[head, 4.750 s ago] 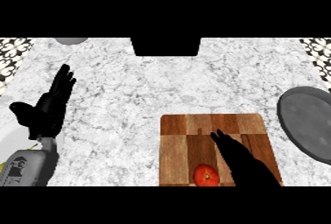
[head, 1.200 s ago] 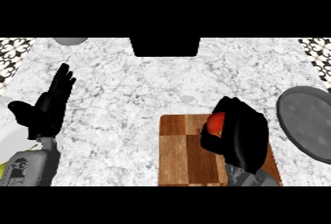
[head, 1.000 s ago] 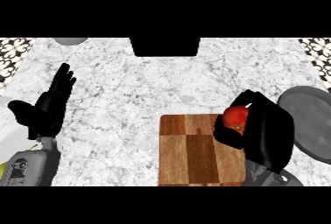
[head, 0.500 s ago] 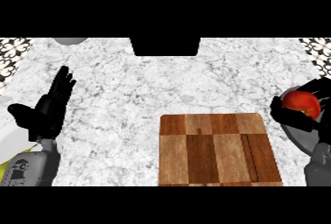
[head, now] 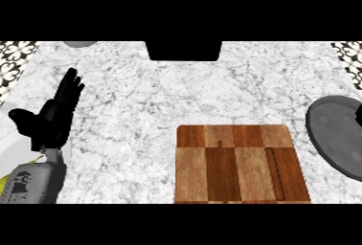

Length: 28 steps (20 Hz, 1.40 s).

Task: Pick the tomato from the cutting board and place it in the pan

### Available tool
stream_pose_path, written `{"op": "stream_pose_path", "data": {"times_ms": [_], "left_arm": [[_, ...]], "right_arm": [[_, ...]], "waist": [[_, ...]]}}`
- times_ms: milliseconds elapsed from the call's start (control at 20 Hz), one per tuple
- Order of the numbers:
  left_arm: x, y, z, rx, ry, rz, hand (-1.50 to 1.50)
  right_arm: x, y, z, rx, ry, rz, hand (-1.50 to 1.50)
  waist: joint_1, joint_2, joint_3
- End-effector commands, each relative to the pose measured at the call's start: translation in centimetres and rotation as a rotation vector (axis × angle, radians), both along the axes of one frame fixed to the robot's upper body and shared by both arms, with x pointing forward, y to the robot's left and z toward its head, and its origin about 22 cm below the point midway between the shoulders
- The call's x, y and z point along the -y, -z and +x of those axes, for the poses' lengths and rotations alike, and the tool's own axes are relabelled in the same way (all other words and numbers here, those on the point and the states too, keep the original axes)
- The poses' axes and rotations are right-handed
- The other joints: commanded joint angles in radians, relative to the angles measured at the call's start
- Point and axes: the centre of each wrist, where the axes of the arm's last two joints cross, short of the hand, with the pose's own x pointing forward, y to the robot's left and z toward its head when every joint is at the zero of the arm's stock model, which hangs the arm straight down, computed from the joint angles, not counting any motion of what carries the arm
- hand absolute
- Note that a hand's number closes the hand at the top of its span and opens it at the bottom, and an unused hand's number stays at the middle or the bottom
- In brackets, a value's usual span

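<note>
Change since half a second ago: my right hand and the tomato it carried over the pan have gone from the right edge of view. Only a thin dark sliver shows at the frame's right border above the pan [head: 338, 136], too small for me to identify.

Item, cutting board [head: 240, 163]: wooden, checkered, bare of the tomato. It lies well to the right of my left hand, toward the near edge of the counter [head: 184, 91].

Item, pan: dark grey and round, partly cut off by the right edge, further right of the left hand than the board, just beside the board's right side. The part of its surface I can see holds nothing.

Item, tomato: not visible anywhere. I cannot tell whether it rests in the hidden part of the pan or is carried out of frame.

Item, left hand [head: 51, 119]: resting at the left of view, fingers straight and pointing away from me, thumb spread to the side, holding nothing. Its grey forearm [head: 32, 182] comes in from the lower left corner.

Item, right hand: out of view; whether it grips or has let go I cannot tell.

Progress, my judgement: pick and carry look done, since the board is cleared. Placement is unconfirmed; what remains is verifying the tomato sits in the pan and bringing the right arm back.
</note>
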Motion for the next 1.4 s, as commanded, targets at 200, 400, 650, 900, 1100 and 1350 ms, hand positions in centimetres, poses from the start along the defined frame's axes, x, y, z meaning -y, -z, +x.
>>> {"op": "stream_pose_path", "data": {"times_ms": [200,400,650,900,1100,1350], "left_arm": [[0.9,-0.9,-0.6,0.002,0.013,0.002,0.0],[0.8,0.2,-0.1,0.004,0.031,-0.007,0.0],[0.1,0.2,-0.2,0.004,0.027,-0.001,0.0],[0.8,-0.3,0.7,0.009,0.034,-0.003,0.0],[-0.5,1.7,-0.4,0.016,0.005,0.0,0.0],[-0.5,-0.8,0.0,-0.002,-0.008,0.004,0.0]], "right_arm": [[7.7,5.7,0.1,-0.031,0.067,-0.014,1.5],[9.1,5.6,1.6,-0.039,0.049,0.014,1.5],[8.9,9.1,-0.1,-0.091,-0.039,0.4,-1.5],[9.1,8.9,1.0,-0.091,-0.116,0.464,-1.5],[9.0,11.1,-0.9,0.06,-0.138,0.405,-1.5],[9.9,11.3,-2.3,0.32,-0.107,0.437,-1.5]], "waist": [[0.015,0.002,0.001],[0.032,0.009,0.003],[0.023,0.008,0.004],[0.031,0.012,0.004],[0.018,0.008,0.003],[-0.006,-0.005,0.001]]}}
